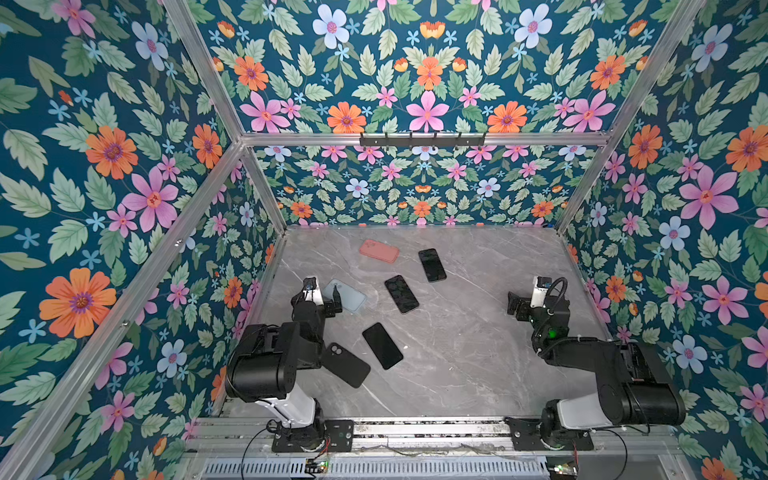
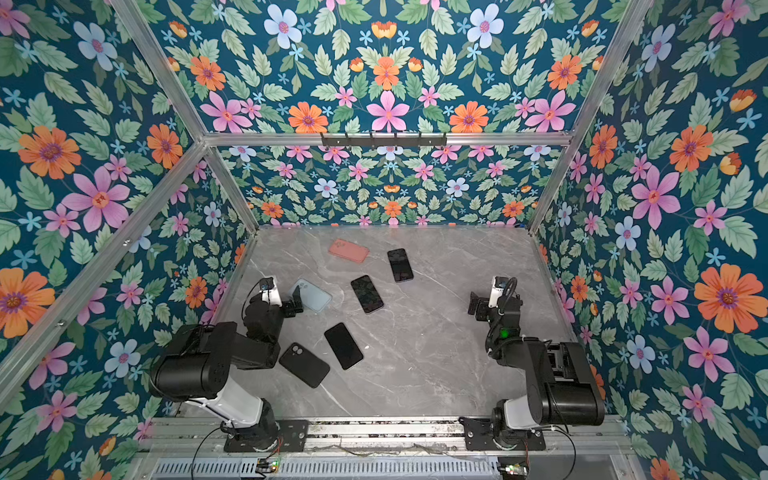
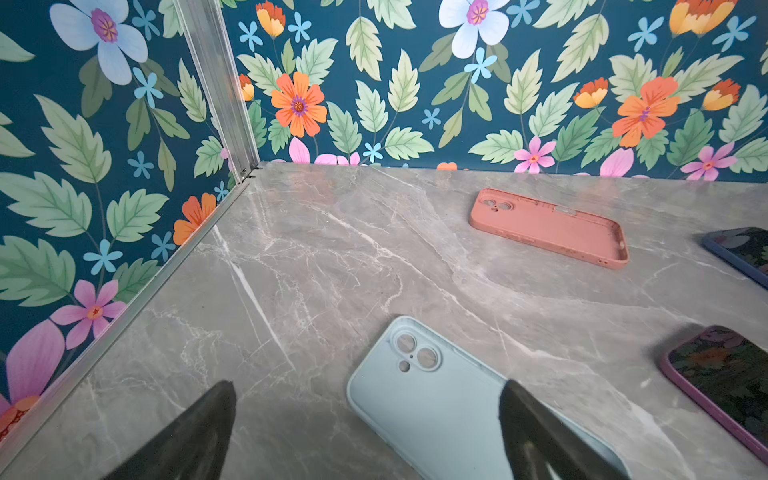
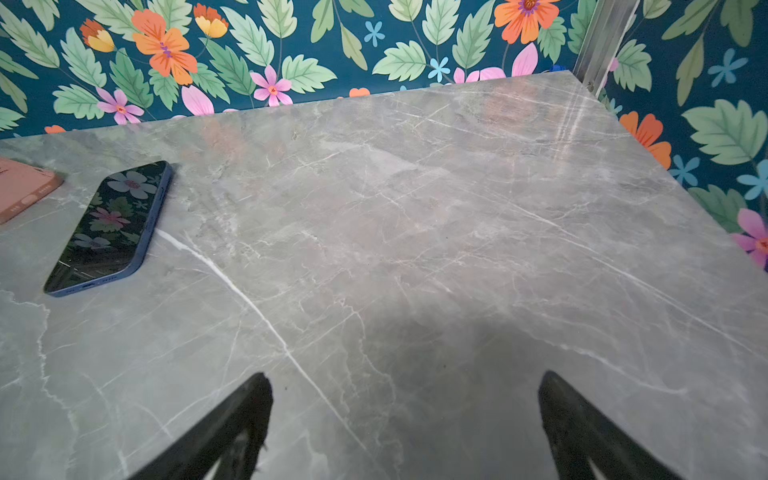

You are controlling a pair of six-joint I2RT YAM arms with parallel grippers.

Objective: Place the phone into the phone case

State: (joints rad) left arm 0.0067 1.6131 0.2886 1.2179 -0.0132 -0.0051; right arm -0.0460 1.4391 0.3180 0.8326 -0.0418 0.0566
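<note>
Hanging wide open and empty, the left gripper [image 3: 368, 386] has one finger over the light blue case [image 1: 347, 296] at the table's [image 1: 478, 353] ten o'clock. The right gripper [image 4: 405, 376], equally spread and empty, hovers above bare marble at three o'clock. The middle phone [image 1: 401, 294] lies at that case's three o'clock.

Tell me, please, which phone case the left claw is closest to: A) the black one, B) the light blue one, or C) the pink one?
B: in the left wrist view the light blue case lies right at the open left claw, one finger overlapping it, while the pink case lies farther off and in the external views the black case sits back by the arm.
</note>
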